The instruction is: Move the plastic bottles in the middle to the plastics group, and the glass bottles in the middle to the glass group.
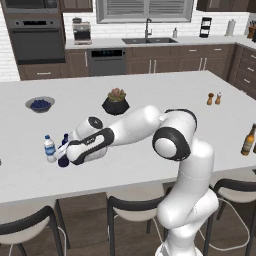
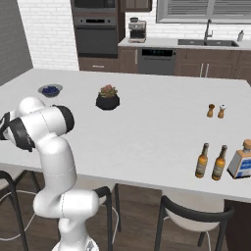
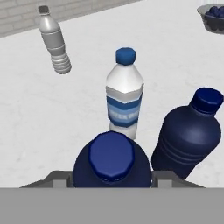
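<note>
Kitchen island (image 1: 150, 145): gripper (image 3: 112, 181) clamping second navy bottle (image 3: 112, 164) beside clear water bottle (image 3: 124, 94); first navy bottle (image 3: 190, 133) placed. Beer bottles (image 2: 202, 161) at glass grp; plastics nrly done.

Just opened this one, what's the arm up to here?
The gripper holds a navy plastic bottle between its fingers, low over the island counter at its left end. A second navy bottle and the clear blue-label water bottle stand just beyond. Two amber beer bottles stand at the far right.

A dark blue bottle (image 3: 112, 164) sits between the gripper's (image 3: 112, 180) fingers, just below the clear bottle (image 3: 124, 94).
</note>
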